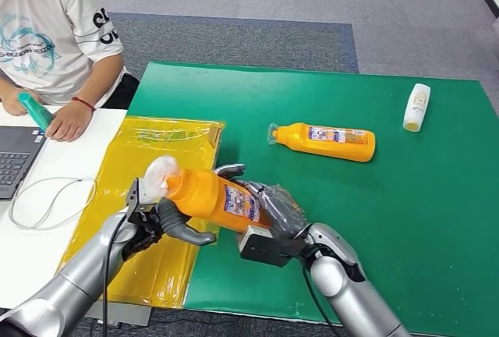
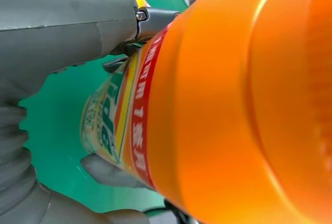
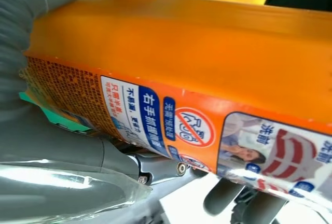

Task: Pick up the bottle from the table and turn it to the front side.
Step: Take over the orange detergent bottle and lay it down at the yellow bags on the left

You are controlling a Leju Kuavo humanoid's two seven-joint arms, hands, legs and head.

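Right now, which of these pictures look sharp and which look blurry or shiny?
Head view: evenly lit and sharp. Left wrist view: the held orange bottle is so close it blurs, its label smeared. Right wrist view: label print readable, glare on the clear wrap by the right hand.

I'm holding one bottle off the mat near its front-left corner, lying sideways between my hands: my left hand is open around the cap end and my right hand is gripping the base end. A second bottle is lying flat mid-mat, behind mine. A small bottle is sitting by the back-right corner. A plastic bag is lying along the mat's left edge, with a laptop and a person's hand further left.
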